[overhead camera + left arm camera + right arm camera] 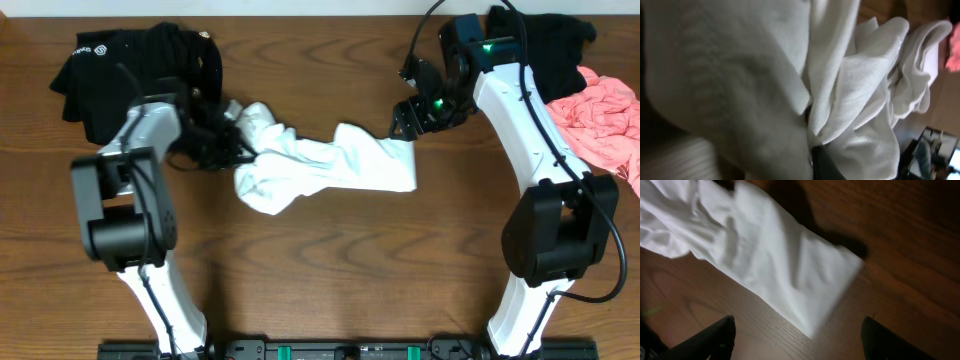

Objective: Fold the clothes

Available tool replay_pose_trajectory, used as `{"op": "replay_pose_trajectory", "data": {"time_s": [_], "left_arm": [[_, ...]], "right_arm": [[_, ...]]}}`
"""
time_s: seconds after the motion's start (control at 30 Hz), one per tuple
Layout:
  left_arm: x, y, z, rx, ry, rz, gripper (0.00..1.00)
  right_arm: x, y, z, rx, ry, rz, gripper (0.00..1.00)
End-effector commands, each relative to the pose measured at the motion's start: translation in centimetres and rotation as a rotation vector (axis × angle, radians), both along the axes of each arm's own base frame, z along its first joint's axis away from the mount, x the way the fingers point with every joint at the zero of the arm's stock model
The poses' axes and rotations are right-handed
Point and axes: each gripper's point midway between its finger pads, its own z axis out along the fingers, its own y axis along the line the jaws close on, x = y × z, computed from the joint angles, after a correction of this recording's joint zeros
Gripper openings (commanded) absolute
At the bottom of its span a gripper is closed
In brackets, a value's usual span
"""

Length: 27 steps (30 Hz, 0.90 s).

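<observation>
While the left pincer (232, 140) clamps the white T-shirt (330, 165), right pincer (797, 322) apart above it.

Left end effector (228, 140) low — jaws shut. Right end effector (797, 322) hovers, fingers (715, 337) spread wide.

Nothing readable from where I stand. The black garment (110, 60) bunched at the far left of the counter (320, 260) carries a small white printed mark (95, 47), perhaps a logo or lettering, but it is far too tiny to make out.
</observation>
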Motion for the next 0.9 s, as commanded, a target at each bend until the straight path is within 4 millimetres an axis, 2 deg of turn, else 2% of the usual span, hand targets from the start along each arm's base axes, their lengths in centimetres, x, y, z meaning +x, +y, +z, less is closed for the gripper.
{"op": "replay_pose_trajectory", "data": {"time_s": [0.0,0.1,0.23,0.4,0.57,0.7,0.87], "left_arm": [[-0.3,2.4,0.4,0.039,0.009,0.051,0.06],[-0.3,3.3,0.7,0.038,0.012,0.075,0.06],[0.2,3.1,2.3,0.054,-0.023,0.065,0.06],[0.3,2.5,4.3,0.211,-0.061,0.048,0.06],[0.1,-0.1,5.8,0.377,-0.098,0.011,0.06],[-0.1,-2.8,5.5,0.475,-0.115,-0.020,0.06],[0.1,-6.5,5.5,0.527,-0.182,-0.076,0.06]], "right_arm": [[0.5,-0.3,0.1,-0.002,-0.010,0.001,0.78],[0.6,-0.4,0.1,-0.006,-0.014,0.000,0.78],[0.7,-0.7,-0.1,-0.029,-0.019,-0.004,0.77],[0.7,-0.9,-0.1,-0.038,-0.020,-0.006,0.77],[0.7,-0.9,-0.1,-0.036,-0.015,-0.016,0.77],[0.5,-0.8,-0.4,-0.038,-0.008,-0.013,0.76],[-0.1,-0.9,-1.8,-0.044,0.029,-0.020,0.76]]}}
